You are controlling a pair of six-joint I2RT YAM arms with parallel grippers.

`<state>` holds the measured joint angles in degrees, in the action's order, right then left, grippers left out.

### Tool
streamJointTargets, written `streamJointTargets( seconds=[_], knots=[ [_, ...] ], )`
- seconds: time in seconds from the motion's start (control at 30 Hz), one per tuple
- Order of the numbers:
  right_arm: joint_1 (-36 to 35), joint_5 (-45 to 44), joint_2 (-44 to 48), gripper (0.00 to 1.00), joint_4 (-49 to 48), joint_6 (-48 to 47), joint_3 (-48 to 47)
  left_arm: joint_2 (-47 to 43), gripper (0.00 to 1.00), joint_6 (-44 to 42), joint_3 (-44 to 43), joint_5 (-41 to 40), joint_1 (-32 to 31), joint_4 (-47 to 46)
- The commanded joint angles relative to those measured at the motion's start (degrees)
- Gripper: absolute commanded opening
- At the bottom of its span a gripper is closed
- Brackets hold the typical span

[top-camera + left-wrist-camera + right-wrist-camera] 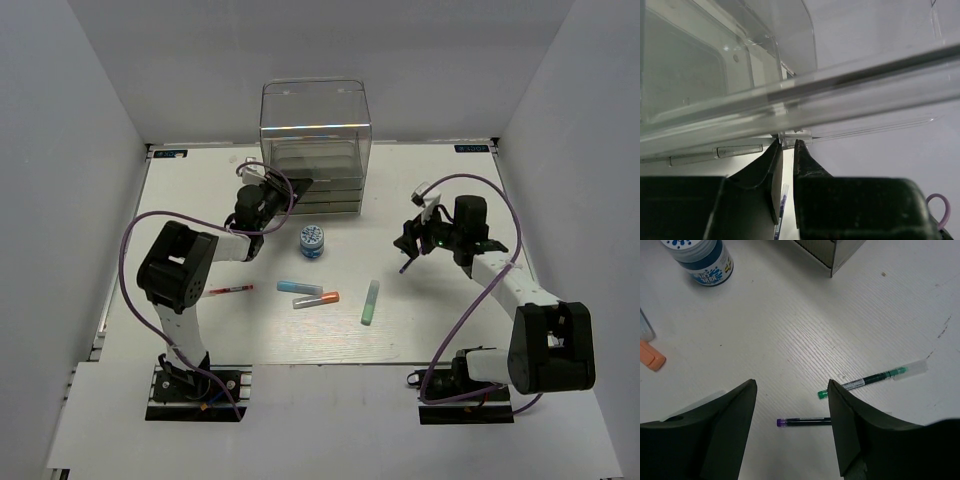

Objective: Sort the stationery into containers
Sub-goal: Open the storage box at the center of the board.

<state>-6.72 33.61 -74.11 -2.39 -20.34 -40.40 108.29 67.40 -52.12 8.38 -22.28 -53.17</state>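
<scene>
Pulling askew, the left gripper (788, 145), pinched on the drawer lip (790, 138), may slip off; the right gripper (792, 385), spread above the purple pen (802, 422), could knock the green pen (865, 380) beside it.

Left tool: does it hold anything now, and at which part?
Yes. The left tool is closed on a small clear tab at the front edge of a drawer. It holds no pen or marker.
</scene>
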Motion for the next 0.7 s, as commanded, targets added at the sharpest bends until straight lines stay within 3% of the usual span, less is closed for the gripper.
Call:
streamJointTargets(
  seconds=[0.0, 0.13, 0.57, 0.67],
  knots=[
    [-1.36, 2.86, 0.19, 0.63, -0.43, -5.22, -1.79, -1.50, 0.05, -1.21, -2.29, -1.18, -0.22, -5.19],
    [-3.91, 6.12, 1.42, 0.62, 0.37, -12.42, -1.26, -4.39, 0.05, -1.82, -0.19, -0.04, -0.74, -5.19],
    [-12.70, 4.54, -1.74, 0.62, 0.20, -16.66, -4.68, -12.14, 0.05, -6.05, 1.76, 1.64, -1.27, -4.14],
    [-14.81, 3.05, -3.40, 0.68, -1.55, -16.58, -5.74, -12.14, 0.15, -6.05, 3.07, 1.03, -1.27, -8.34]
  ],
)
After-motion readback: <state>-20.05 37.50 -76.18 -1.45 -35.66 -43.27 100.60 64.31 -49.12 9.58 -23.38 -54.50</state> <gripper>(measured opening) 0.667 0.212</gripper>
